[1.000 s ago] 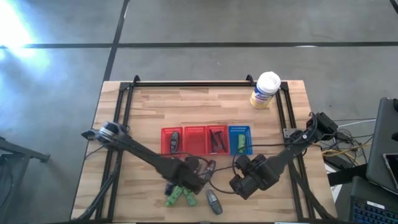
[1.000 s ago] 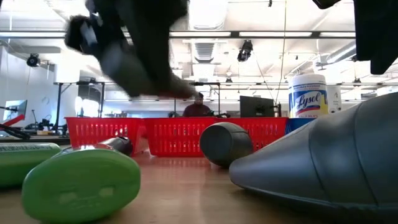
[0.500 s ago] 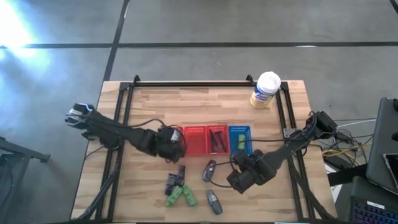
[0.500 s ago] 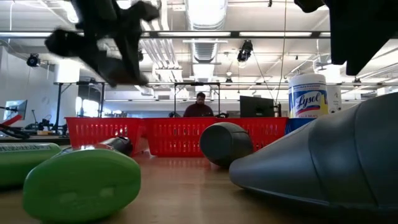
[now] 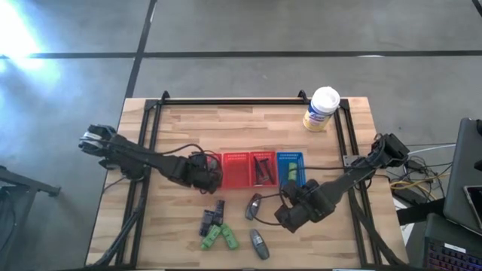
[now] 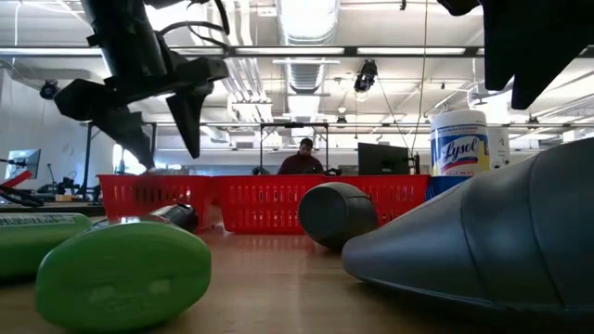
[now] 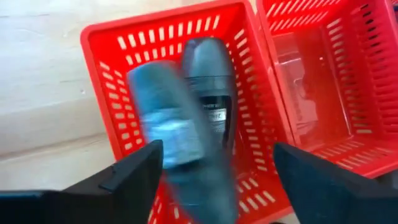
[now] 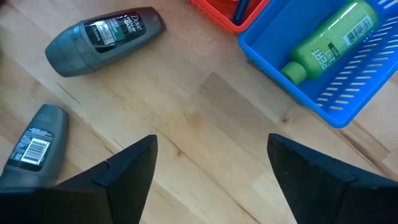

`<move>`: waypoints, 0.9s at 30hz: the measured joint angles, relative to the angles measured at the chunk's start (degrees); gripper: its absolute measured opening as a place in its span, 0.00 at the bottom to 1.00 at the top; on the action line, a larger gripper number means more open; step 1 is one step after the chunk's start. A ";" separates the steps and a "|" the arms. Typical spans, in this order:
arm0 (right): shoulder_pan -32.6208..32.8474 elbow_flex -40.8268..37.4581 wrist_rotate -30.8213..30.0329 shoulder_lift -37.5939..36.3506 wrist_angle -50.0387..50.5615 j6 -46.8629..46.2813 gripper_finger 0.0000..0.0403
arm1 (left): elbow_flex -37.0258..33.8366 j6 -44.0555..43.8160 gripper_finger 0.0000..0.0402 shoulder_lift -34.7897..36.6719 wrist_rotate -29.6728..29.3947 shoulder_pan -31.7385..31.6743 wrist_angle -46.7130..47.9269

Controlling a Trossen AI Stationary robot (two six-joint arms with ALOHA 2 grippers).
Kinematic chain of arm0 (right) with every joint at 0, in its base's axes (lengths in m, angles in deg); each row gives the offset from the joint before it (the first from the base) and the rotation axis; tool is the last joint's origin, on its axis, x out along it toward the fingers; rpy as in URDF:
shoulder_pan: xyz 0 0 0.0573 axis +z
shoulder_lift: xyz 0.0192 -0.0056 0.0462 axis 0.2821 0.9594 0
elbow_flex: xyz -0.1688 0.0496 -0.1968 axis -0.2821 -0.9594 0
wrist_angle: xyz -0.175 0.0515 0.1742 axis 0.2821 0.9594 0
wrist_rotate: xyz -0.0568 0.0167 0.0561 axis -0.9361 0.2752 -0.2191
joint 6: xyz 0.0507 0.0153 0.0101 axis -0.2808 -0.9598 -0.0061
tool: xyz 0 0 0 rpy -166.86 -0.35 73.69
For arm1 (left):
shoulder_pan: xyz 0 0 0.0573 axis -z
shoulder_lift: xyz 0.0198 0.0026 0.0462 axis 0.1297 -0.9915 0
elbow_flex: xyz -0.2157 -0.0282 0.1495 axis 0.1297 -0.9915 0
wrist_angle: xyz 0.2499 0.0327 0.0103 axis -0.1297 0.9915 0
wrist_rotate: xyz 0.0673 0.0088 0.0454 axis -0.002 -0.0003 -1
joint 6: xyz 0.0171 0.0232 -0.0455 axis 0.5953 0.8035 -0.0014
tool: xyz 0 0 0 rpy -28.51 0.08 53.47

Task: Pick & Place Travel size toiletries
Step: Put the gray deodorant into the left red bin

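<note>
The grey bottle (image 7: 165,134) was blurred between the wide-open fingers of the left tool (image 7: 214,171), dropping beside another grey bottle (image 7: 210,93) that lay in the leftmost red basket (image 7: 115,102). The right tool (image 8: 211,168), also wide open, hovered above the bench (image 8: 205,118). A loose grey bottle (image 8: 102,38) lay nearest to this tool, its long axis crosswise, so the right arm seemed better placed for it.

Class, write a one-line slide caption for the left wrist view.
Left gripper, fingers open, above a red basket holding two grey bottles, one blurred.
</note>
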 joint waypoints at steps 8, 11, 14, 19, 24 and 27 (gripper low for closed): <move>-0.34 0.00 0.00 0.00 0.00 0.05 0.78 | 4.59 10.17 0.85 0.38 0.02 2.56 -5.52; -0.34 0.00 0.00 0.00 0.00 0.25 0.78 | 7.45 15.90 0.83 -0.41 0.01 4.30 -11.79; -0.34 0.00 0.36 -0.02 0.01 0.27 0.76 | 10.56 17.24 0.82 -3.20 0.62 5.23 -13.75; 0.40 0.00 1.86 -0.09 0.53 0.20 0.73 | 16.81 17.46 0.81 -11.18 2.90 5.79 -13.45; 3.20 0.00 3.41 -0.20 4.29 -3.63 0.71 | 27.77 20.01 0.81 -21.71 3.85 6.27 -10.96; 6.11 0.00 3.52 -0.78 7.26 -8.50 0.73 | 36.43 22.42 0.81 -27.90 4.00 6.29 -5.01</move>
